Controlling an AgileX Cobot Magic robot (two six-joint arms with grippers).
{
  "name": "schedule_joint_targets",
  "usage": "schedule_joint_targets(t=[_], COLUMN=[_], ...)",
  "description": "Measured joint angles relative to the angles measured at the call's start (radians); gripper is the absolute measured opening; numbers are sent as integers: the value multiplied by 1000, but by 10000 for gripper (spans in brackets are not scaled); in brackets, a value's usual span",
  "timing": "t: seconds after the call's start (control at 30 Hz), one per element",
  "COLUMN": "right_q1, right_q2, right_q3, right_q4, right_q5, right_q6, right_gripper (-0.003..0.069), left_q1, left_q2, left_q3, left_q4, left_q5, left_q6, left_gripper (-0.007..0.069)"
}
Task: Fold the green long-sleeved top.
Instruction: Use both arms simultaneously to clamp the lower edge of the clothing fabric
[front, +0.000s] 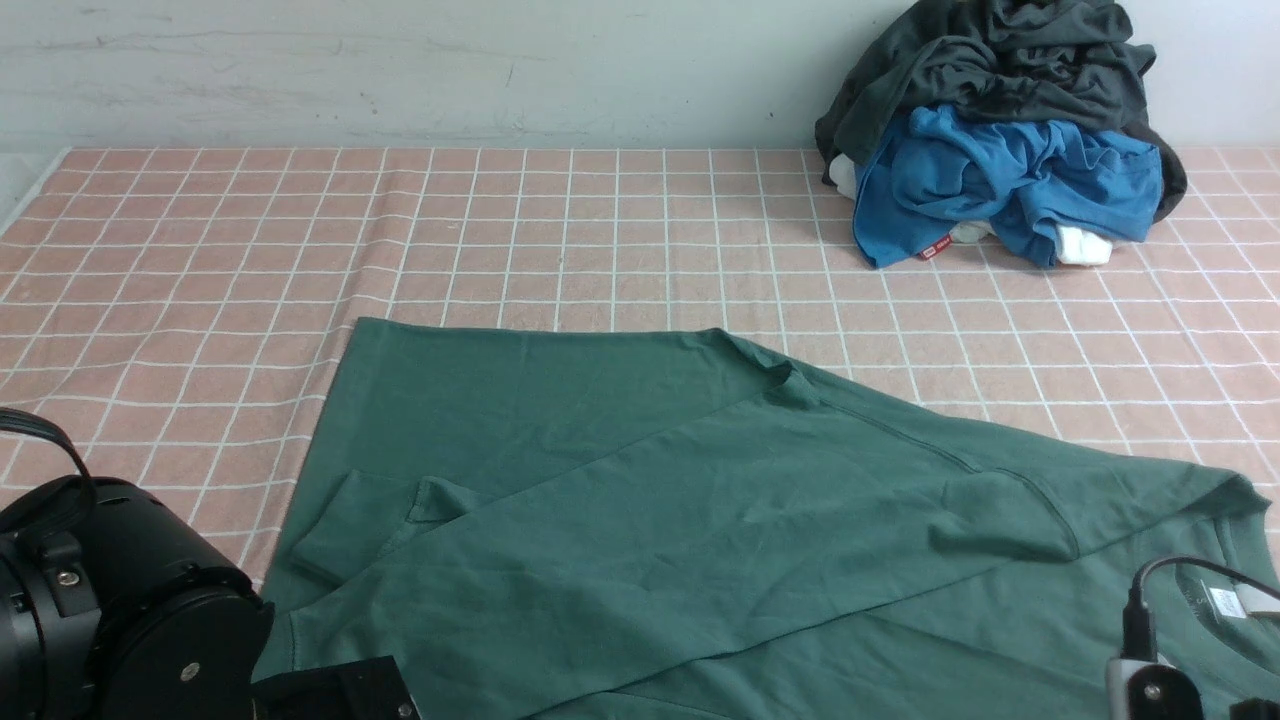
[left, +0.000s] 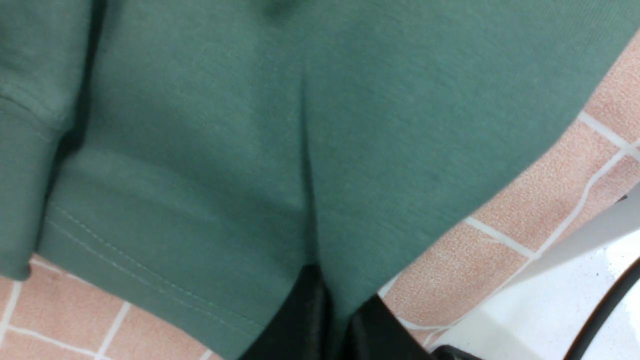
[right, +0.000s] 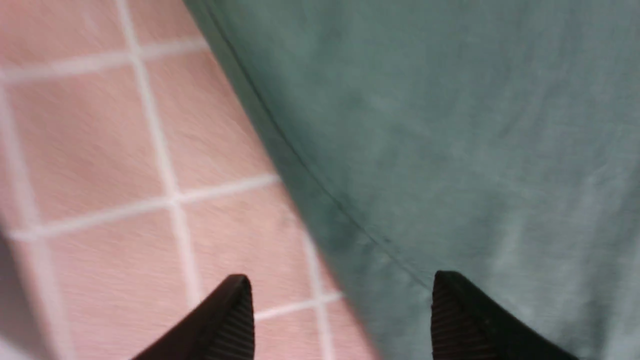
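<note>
Top (front: 480, 390): green, spread flat along the worktop's (front: 200, 250) near edge; one sleeve (front: 620, 500) folded across the body, neck tag (front: 1222, 600) toward the near right corner.
Left gripper (left: 336, 310): jaws closed, pinching the top's hem (left: 150, 280).
Right gripper (right: 340, 280): jaws wide apart over the top's edge, holding nothing.
Pile (front: 1000, 170): blue and dark garments, far right corner.

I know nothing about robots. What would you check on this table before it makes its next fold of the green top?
1. The hem of the green long-sleeved top pinched in the left hand: ok.
2. The right hand open, empty, over the top's edge: ok.
3. One sleeve laid across the top: ok.
4. The clothes pile apart from the top: ok.
5. The other sleeve's position: cannot tell.
</note>
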Motion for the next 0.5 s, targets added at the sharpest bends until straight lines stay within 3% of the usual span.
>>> schedule_joint_targets(t=[0.2,0.5], right_q1=[0,0], right_q2=[48,190], right_q3=[41,40], right_q4=[-179,-260], right_q5=[-114,-207], right_q6=[79,118], right_gripper=[443,440], left_q1=[0,0], left_q2=[0,0], left_q3=[0,0], left_q4=[-9,-15], left_q5=[-4,-11], left_q6=[1,1], left_gripper=[0,0])
